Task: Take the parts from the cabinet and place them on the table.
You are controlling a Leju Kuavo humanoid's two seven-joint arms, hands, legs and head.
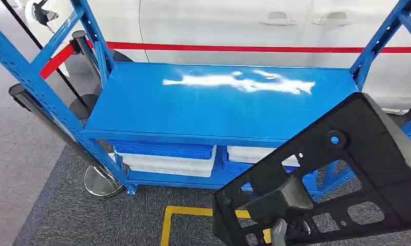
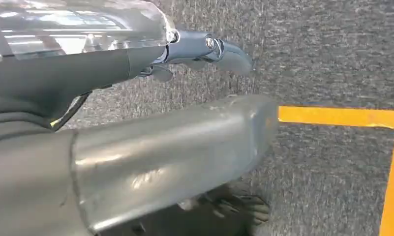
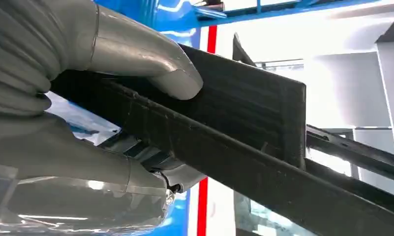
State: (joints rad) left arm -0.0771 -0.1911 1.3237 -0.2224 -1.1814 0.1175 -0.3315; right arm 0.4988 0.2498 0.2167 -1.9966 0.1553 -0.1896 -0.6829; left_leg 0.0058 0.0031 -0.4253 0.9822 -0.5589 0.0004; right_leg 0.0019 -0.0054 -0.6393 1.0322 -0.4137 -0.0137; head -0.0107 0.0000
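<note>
A large black moulded plastic part (image 1: 341, 174), flat and pierced with holes and cut-outs, is held up in the air in front of a blue metal shelving unit, just off the near right corner of its glossy blue top shelf (image 1: 213, 102). The robot's right hand (image 3: 86, 98) is clamped on the part's edge, its thick grey thumb (image 3: 150, 59) pressing one face and the fingers wrapped beneath. The left hand (image 2: 199, 49) hangs over grey carpet near a yellow floor line (image 2: 342, 117), holding nothing; its fingers are spread open. The part is gripped at one end only, so it could likely tip or slide from the grasp, and its far corner could well catch the blue upright post (image 1: 377, 38) at the shelf's right edge. White and blue storage bins (image 1: 164, 156) sit on the lower shelf.
</note>
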